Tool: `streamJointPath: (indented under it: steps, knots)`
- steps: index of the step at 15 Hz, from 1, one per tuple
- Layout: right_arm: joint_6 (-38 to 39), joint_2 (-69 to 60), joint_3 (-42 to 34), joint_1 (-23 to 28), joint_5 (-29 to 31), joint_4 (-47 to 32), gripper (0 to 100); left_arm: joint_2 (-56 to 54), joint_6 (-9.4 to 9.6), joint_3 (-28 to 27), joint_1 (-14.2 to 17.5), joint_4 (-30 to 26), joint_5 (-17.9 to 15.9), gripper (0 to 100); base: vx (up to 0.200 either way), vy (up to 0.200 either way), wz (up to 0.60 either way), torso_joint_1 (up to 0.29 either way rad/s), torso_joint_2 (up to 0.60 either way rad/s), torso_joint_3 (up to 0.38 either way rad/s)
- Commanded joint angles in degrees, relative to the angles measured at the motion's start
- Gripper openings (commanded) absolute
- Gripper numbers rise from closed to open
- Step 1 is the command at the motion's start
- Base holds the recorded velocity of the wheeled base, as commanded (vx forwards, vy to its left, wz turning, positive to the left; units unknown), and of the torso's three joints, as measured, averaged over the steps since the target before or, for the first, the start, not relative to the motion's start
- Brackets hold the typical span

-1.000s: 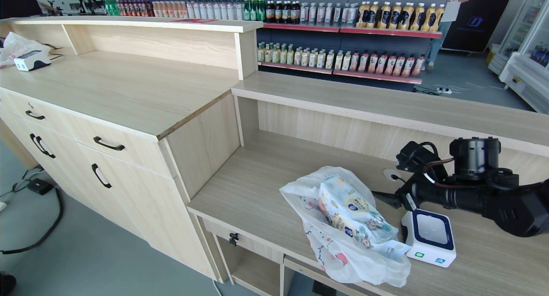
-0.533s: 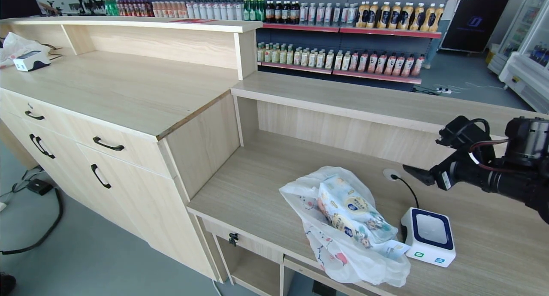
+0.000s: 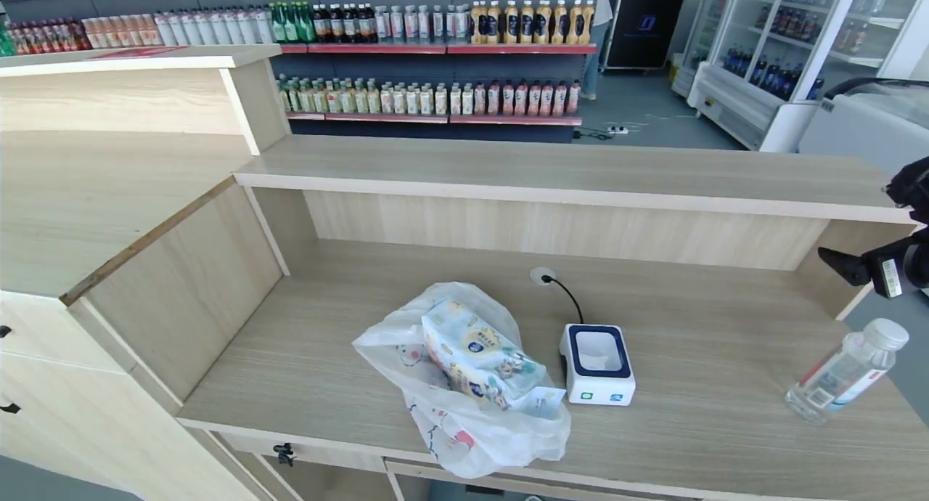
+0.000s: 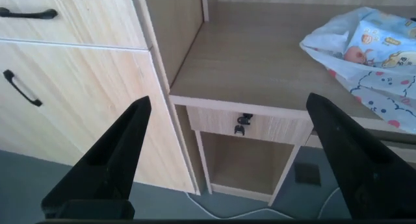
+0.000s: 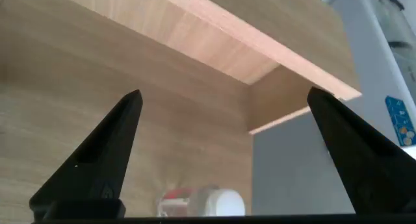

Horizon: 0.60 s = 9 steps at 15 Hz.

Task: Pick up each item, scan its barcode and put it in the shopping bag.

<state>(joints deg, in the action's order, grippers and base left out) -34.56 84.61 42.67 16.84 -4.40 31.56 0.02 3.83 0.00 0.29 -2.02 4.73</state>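
A white plastic shopping bag (image 3: 472, 436) lies on the lower counter (image 3: 689, 334) with a pale blue soft pack (image 3: 479, 356) in its mouth. Just right of it sits the white and navy barcode scanner (image 3: 596, 363), its cable running to a hole behind. A clear water bottle (image 3: 845, 370) with a white cap lies near the counter's right end. My right gripper (image 3: 845, 265) hangs open above and behind the bottle; its wrist view shows the bottle's cap (image 5: 221, 201) below the spread gripper (image 5: 224, 156). My left gripper (image 4: 227, 159) is open, off the counter's front left, with the bag (image 4: 370, 49) beyond.
A raised ledge (image 3: 551, 174) runs behind the counter and a taller counter block (image 3: 109, 196) stands on the left. A locked drawer (image 4: 240, 123) sits under the front edge. Drink shelves (image 3: 435, 58) and fridges (image 3: 762, 65) stand in the room behind.
The head camera has turned right, bringing the bottle into view. My right gripper has lifted away from the scanner and swung right and up, toward the counter's right end.
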Motion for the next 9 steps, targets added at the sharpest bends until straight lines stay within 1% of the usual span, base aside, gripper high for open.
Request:
streamJointPath:
  steps: [1,3,6,7,8,9]
  knots:
    - [2.13,-5.51,-3.47,4.43,0.01,-2.21,100,-0.02,-0.05,0.00,0.06,0.00,0.02,100,0.000,0.000,-0.60,0.002,0.01,0.002]
    - [2.74,-7.53,-8.83,6.98,-2.10,-1.24,100,-0.02,0.04,0.00,-0.03,0.00,0.02,100,0.000,0.000,0.00,0.000,0.00,0.000]
    - [2.66,-7.10,-11.82,10.85,-2.72,-1.24,100,-0.02,-0.05,0.00,-0.03,0.00,0.02,100,0.000,0.000,0.00,0.000,0.00,0.000]
    - [2.66,-6.57,-12.96,12.43,-2.72,-1.15,100,-0.02,-0.05,0.00,-0.03,0.00,0.02,100,0.000,0.000,0.00,0.000,0.00,0.000]
    - [2.48,-5.43,-14.45,15.68,-2.81,-1.68,100,-0.02,0.04,0.00,0.06,0.00,0.02,100,0.000,0.000,0.00,0.000,0.00,0.000]
    - [2.48,-5.16,-14.81,16.48,-2.72,-1.94,100,-0.02,0.04,0.00,-0.03,0.00,0.02,100,0.000,0.000,0.00,0.000,0.00,0.000]
